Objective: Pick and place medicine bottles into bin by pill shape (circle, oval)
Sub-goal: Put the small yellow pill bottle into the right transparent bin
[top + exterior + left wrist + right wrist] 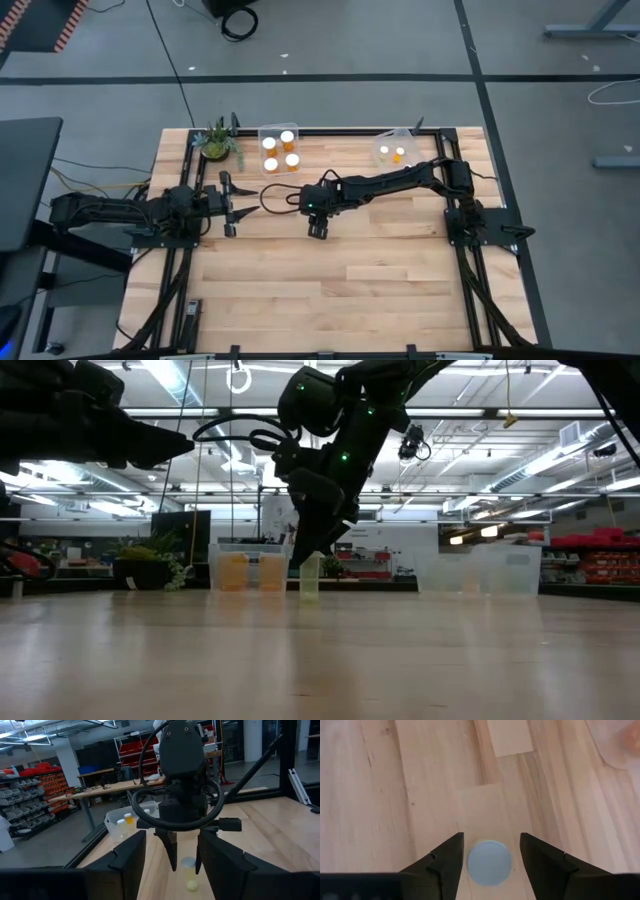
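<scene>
One small pale vial with a round white cap (489, 862) stands upright on the table near its middle. It also shows in the low view (311, 578) and the left wrist view (188, 869). My right gripper (491, 840) is open and points down over it, one finger on each side of the cap with a narrow gap at both; in the high view (318, 230) it hides the vial. My left gripper (232, 205) is open and empty to the left of it, pointing toward the right gripper. Several orange vials stand in the left bin (262, 133), orange and pale ones in the right bin (381, 141).
Both clear bins stand at the table's far edge, the left one near the middle, the right one farther right. A potted plant (218, 140) stands at the far left corner. Bare wood lies toward the near edge (340, 300).
</scene>
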